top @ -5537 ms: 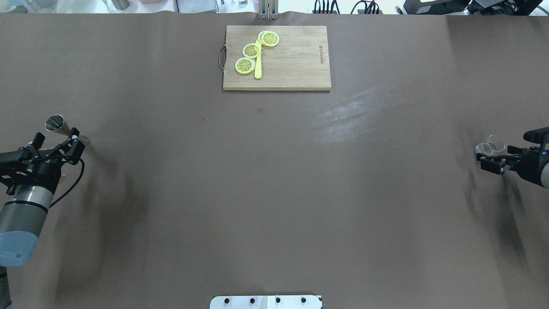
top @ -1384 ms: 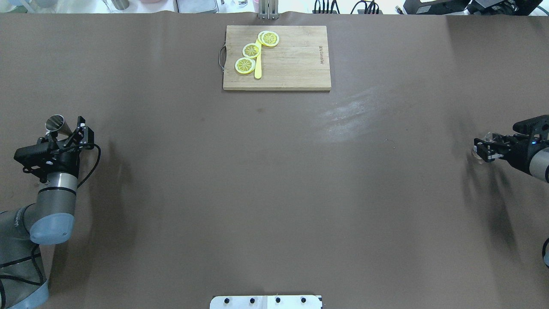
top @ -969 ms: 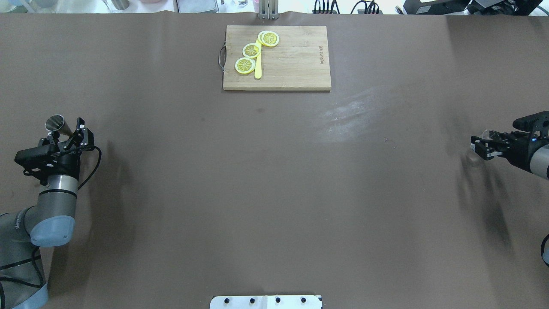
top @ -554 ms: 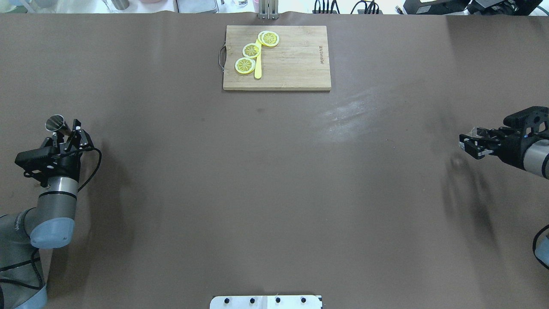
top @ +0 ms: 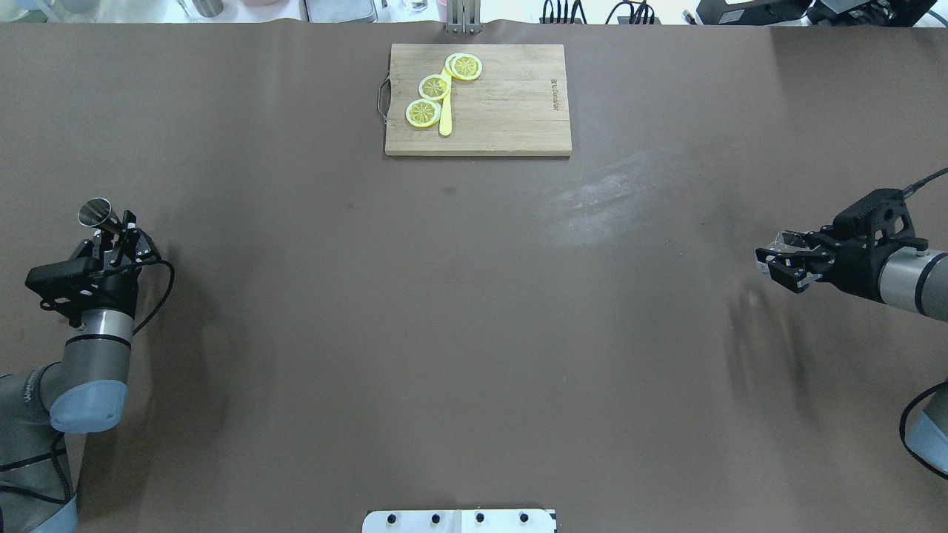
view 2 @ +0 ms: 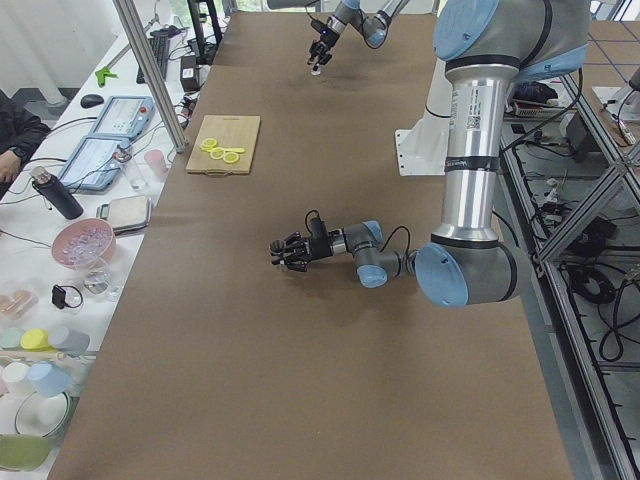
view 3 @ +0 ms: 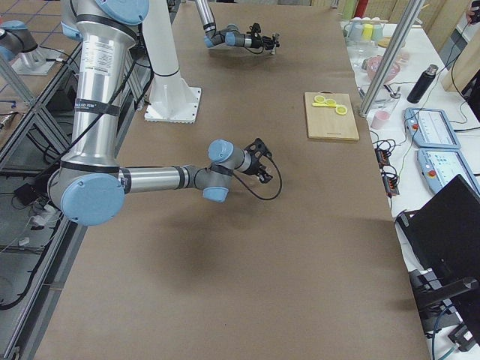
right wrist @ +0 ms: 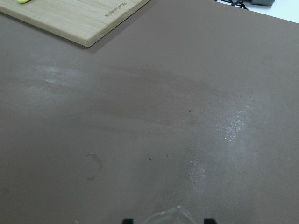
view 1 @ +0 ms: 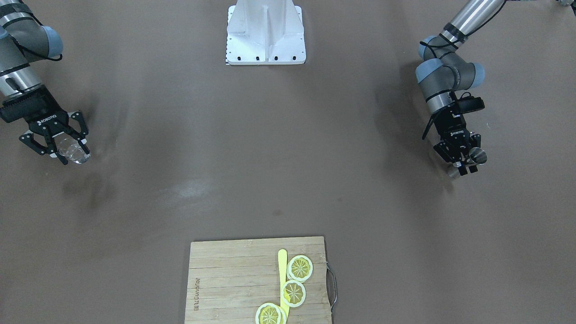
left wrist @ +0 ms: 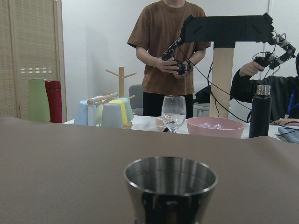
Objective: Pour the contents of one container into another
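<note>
The steel jigger (top: 95, 212) stands upright at the table's left side, and its open rim fills the bottom of the left wrist view (left wrist: 170, 183). My left gripper (top: 118, 235) is closing on its narrow waist; the front view shows the jigger (view 1: 477, 156) between the fingers. The clear glass (view 1: 73, 151) hangs above the table, tilted, with my right gripper (view 1: 60, 150) shut on it. From overhead the glass (top: 786, 240) and right gripper (top: 778, 264) are at the right side. Only the glass rim (right wrist: 172, 215) shows in the right wrist view.
A wooden cutting board (top: 511, 104) lies at the far middle with three lemon slices (top: 435, 86) and a yellow knife (top: 445, 118). The robot's base plate (top: 459, 520) sits at the near edge. Cups, a wine glass (left wrist: 174, 112) and people are beyond the table's far edge.
My right gripper has lifted the glass and carried it toward the table's centre. My left gripper's fingers have narrowed around the jigger, which has stayed in place.
</note>
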Motion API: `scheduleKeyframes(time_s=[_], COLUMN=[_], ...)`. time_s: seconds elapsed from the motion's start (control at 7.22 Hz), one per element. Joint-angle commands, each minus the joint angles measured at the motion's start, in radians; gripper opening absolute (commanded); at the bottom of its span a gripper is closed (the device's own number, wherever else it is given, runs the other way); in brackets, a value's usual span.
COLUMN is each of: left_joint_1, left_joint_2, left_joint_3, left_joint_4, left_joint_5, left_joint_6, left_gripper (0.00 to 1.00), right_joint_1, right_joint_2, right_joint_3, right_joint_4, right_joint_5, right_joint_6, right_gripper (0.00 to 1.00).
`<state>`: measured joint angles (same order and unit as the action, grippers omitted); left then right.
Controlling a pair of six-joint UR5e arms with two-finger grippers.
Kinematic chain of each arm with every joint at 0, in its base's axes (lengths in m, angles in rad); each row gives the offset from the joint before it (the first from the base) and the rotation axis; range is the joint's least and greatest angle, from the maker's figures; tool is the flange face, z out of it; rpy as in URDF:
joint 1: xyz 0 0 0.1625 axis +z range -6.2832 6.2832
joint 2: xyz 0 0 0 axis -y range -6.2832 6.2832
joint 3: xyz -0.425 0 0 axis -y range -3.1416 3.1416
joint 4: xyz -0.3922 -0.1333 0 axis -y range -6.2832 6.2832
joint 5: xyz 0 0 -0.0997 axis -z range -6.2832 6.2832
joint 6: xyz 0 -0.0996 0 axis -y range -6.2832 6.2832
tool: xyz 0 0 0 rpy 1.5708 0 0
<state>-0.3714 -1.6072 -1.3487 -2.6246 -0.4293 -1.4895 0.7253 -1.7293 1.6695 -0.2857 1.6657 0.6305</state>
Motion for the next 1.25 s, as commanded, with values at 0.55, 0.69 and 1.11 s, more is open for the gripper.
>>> scheduleKeyframes(time_s=[0.55, 0.69, 1.11], left_joint_1=[0.003, 0.003, 0.011], left_joint_2=[0.001, 0.001, 0.0], left_joint_3=[-0.006, -0.012, -0.094], left_joint_4=[-0.003, -0.008, -0.005], left_joint_5=[-0.002, -0.003, -0.012], left_joint_6=[0.002, 0.002, 0.012], left_gripper=[0.19, 0.12, 0.0], right_joint_1=[-0.037, -0.035, -0.035], right_joint_2=[0.013, 0.011, 0.013], right_joint_3=[0.003, 0.003, 0.004], right_joint_4=[-0.003, -0.003, -0.003], right_joint_5=[-0.007, -0.007, -0.006], right_joint_6=[-0.1, -0.1, -0.1], right_gripper=[0.0, 0.0, 0.0])
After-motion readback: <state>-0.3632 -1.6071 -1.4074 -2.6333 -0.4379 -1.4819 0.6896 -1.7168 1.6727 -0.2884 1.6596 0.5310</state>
